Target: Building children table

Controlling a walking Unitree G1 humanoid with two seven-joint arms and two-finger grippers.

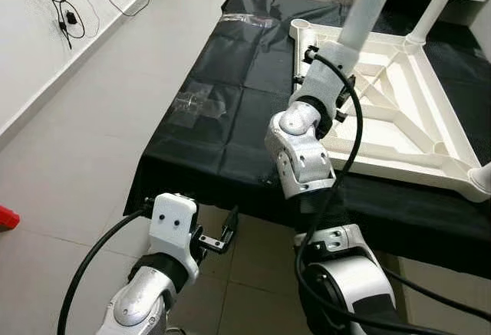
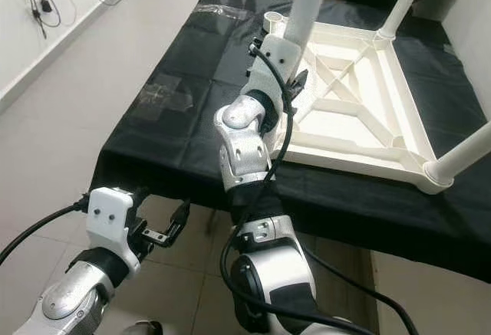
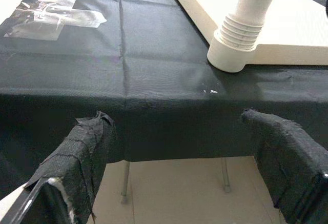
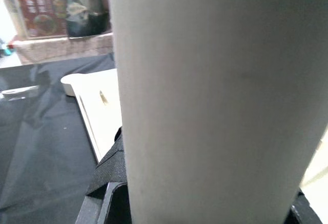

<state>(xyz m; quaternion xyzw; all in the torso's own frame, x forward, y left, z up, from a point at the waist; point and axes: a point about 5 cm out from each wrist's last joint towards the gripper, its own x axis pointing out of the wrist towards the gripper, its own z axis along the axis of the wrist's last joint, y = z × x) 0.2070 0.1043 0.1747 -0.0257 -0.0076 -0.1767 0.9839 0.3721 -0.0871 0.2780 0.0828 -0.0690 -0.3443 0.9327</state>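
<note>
Black cloth covers the table (image 1: 230, 82), where an upturned white tabletop (image 1: 399, 113) lies. On the tabletop's near side, the right gripper (image 1: 331, 67) clamps an upright white leg (image 1: 368, 5). In front of the table's edge, the left gripper (image 1: 219, 237) hangs spread, holding nothing.

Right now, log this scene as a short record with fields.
surface: black cloth covering a table
workpiece: white children's table top, upside down on the cloth
legs: three stand upright in its corners; the far-left socket is empty
right tool: shut on a white table leg
left tool: open, low by the cloth's front edge
extra: clear tape patch on the cloth
</note>
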